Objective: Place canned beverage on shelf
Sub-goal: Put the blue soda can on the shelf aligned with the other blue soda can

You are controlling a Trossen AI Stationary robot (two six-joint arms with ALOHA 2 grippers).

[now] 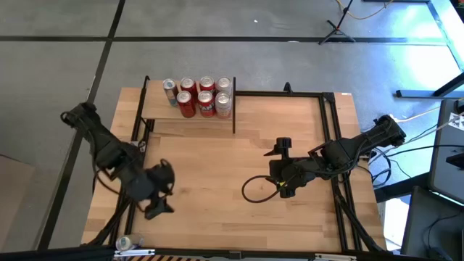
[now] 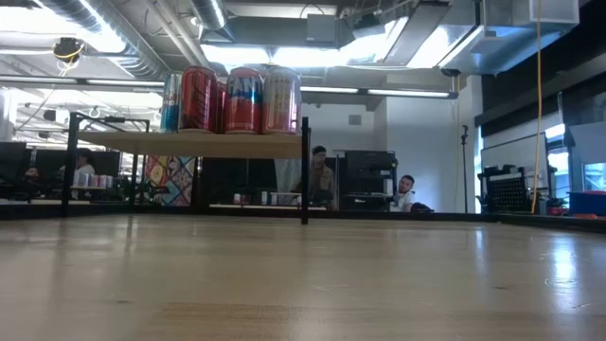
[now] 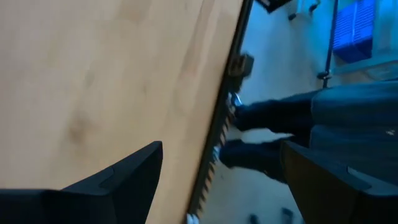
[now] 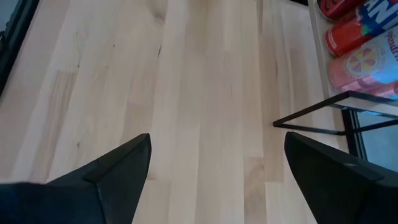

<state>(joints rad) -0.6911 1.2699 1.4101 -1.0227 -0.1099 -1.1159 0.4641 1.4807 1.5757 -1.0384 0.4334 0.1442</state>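
On shelf [image 1: 190, 114], cans [image 1: 197, 96] are standing clustered, apparently placed already; left pincer [image 1: 161, 194] and right pincer [image 1: 279, 163] are hanging apart, empty, over table [image 1: 217, 181].

white "FAN" lettering on red can [image 2: 244, 99], shelf [image 2: 189, 144]

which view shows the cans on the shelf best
The high view: all seven cans show from above, in two rows on the shelf. The low view shows mainly the front cans side-on; the right wrist view catches four at its edge; the left wrist view shows none.
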